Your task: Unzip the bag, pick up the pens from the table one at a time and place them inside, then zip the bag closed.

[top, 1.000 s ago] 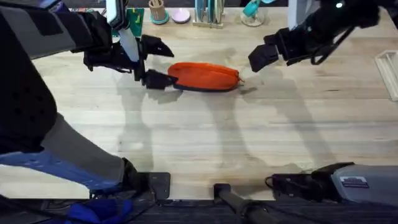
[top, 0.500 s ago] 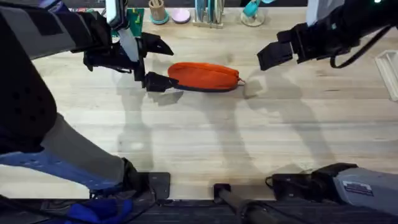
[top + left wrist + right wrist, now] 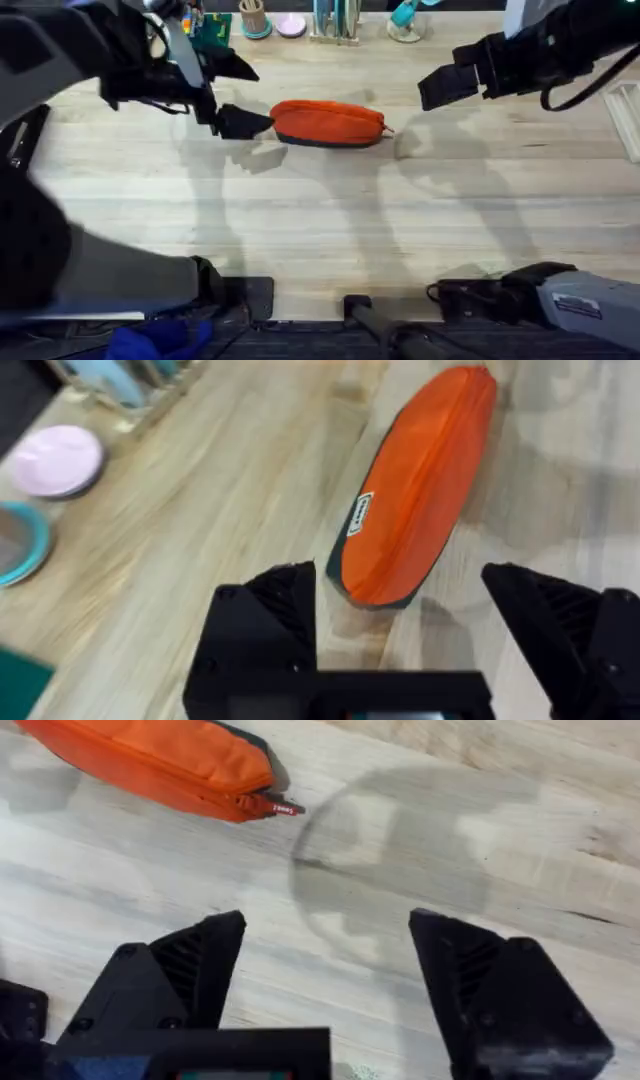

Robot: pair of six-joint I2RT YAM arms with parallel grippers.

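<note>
1. The bag (image 3: 329, 124) is an oblong orange pouch with a dark base, its zipper shut and a small pull (image 3: 281, 808) sticking out at one end; a small label (image 3: 359, 515) sits on its side.
2. Soft, smooth fabric, plump and rounded — it lies on the table (image 3: 330, 230) of pale planks with clear grain.
3. The left gripper (image 3: 240, 95) hangs just off the bag's left end, black fingers spread wide, holding nothing.
4. The right gripper (image 3: 440, 85) hovers beyond the pull end, well apart — also wide open and empty.
</note>
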